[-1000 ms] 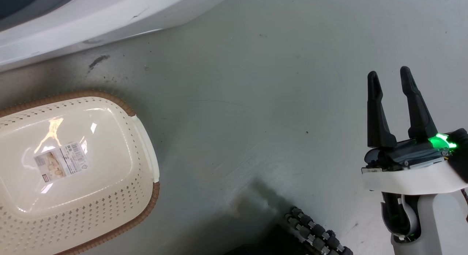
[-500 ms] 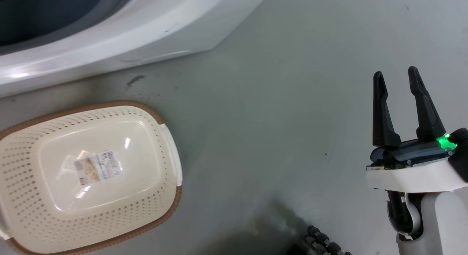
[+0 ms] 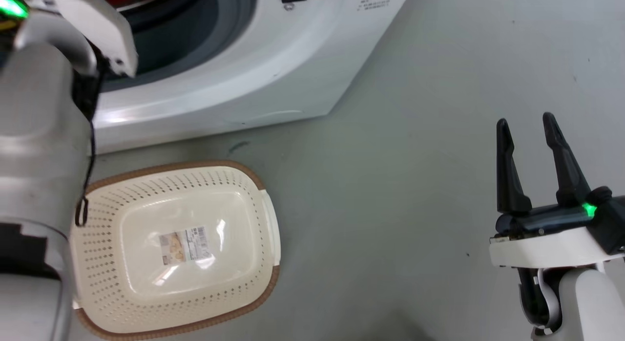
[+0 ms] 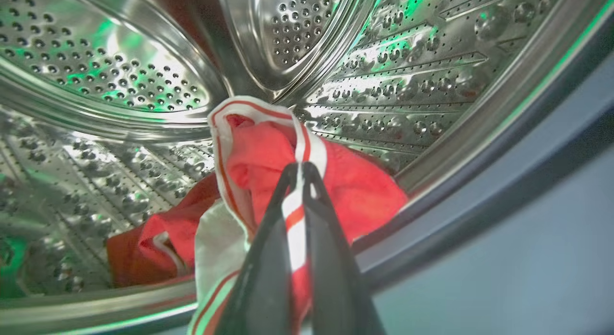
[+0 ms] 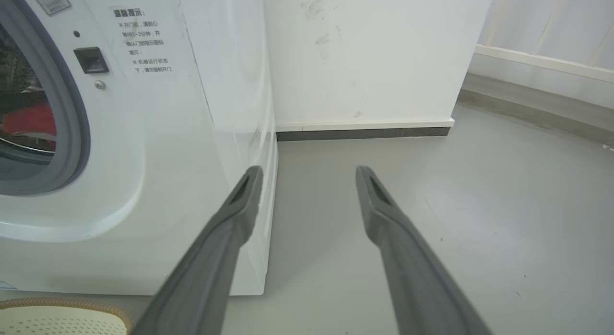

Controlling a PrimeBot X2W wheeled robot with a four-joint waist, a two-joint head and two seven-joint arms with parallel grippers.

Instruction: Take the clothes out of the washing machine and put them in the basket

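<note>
In the left wrist view my left gripper (image 4: 300,168) is inside the perforated steel drum (image 4: 120,76), shut on the white-striped trim of a bright red garment (image 4: 268,152). The rest of the clothes (image 4: 158,244) lie lower in the drum. From the head view my left forearm (image 3: 39,136) reaches into the porthole of the white washing machine (image 3: 244,62). The cream basket (image 3: 254,253) sits on the floor in front of the machine with only a label in it. My right gripper (image 3: 525,126) hovers open over the floor to the right, holding nothing.
The right wrist view shows my right gripper (image 5: 309,174) pointing past the washing machine (image 5: 168,133) at grey floor (image 5: 479,220) and a white wall (image 5: 364,61). Red fabric (image 5: 29,121) shows through the porthole. The basket's rim (image 5: 62,304) is at the bottom left.
The head camera has swung up and left, so machine and basket have slid right and down in view. My left forearm has come into the picture. The right gripper stays open.
</note>
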